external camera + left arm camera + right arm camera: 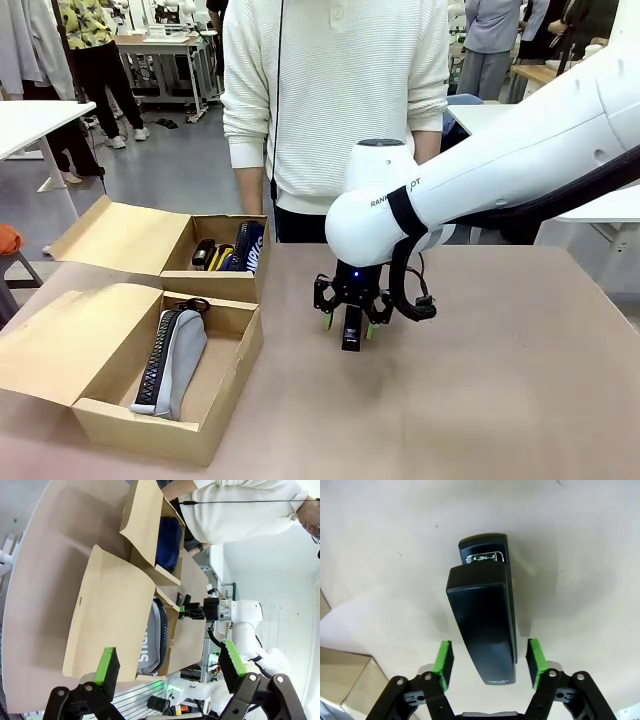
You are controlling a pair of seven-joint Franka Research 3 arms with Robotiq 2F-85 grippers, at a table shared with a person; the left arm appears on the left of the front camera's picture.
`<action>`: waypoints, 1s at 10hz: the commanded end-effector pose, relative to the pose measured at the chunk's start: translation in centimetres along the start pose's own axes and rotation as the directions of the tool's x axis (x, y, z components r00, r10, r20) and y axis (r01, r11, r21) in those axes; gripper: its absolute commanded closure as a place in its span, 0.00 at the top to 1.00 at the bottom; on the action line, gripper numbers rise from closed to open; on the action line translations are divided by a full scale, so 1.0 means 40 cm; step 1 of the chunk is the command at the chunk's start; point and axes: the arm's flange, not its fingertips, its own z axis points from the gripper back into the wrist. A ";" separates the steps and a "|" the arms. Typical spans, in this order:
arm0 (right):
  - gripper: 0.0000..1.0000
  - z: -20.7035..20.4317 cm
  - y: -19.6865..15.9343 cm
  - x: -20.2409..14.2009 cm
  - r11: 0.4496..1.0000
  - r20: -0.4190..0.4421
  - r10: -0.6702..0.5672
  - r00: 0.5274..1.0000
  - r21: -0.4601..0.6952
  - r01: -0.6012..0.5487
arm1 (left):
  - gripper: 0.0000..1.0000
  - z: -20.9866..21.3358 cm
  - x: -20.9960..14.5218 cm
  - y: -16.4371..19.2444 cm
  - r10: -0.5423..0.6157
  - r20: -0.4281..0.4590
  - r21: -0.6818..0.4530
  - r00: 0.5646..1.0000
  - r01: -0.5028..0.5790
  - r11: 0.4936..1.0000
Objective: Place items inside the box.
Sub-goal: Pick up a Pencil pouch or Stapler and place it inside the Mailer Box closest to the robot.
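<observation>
A black stapler (351,327) lies on the brown table, right of the boxes. My right gripper (347,325) stands over it, pointing down. In the right wrist view the stapler (485,625) lies between the green pads (445,662), with a narrow gap on each side, so the right gripper (489,645) is open around it. The near cardboard box (225,400) holds a grey zip pencil case (172,362). In the far box (215,283) are a dark blue pouch (248,245) and yellow and black items (212,255). My left gripper (167,655) is open and holds nothing.
Both boxes have their flaps (70,340) folded out to the left. A person in a white sweater (335,90) stands at the far edge of the table, behind the far box. Bare tabletop (500,400) lies right of and in front of the stapler.
</observation>
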 end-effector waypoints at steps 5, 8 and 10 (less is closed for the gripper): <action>0.00 -0.007 -0.006 0.012 0.998 0.016 -0.025 1.000 -0.062 0.026 | 1.00 0.002 -0.003 -0.001 -0.015 0.001 -0.014 1.000 0.015 1.000; 0.00 -0.013 -0.011 0.015 0.997 -0.008 -0.011 1.000 -0.073 0.010 | 1.00 0.002 -0.003 -0.001 -0.015 0.001 -0.014 1.000 0.015 1.000; 0.00 0.011 -0.019 -0.022 0.996 -0.030 0.058 0.998 -0.068 -0.059 | 1.00 0.002 -0.003 -0.001 -0.015 0.001 -0.014 1.000 0.015 1.000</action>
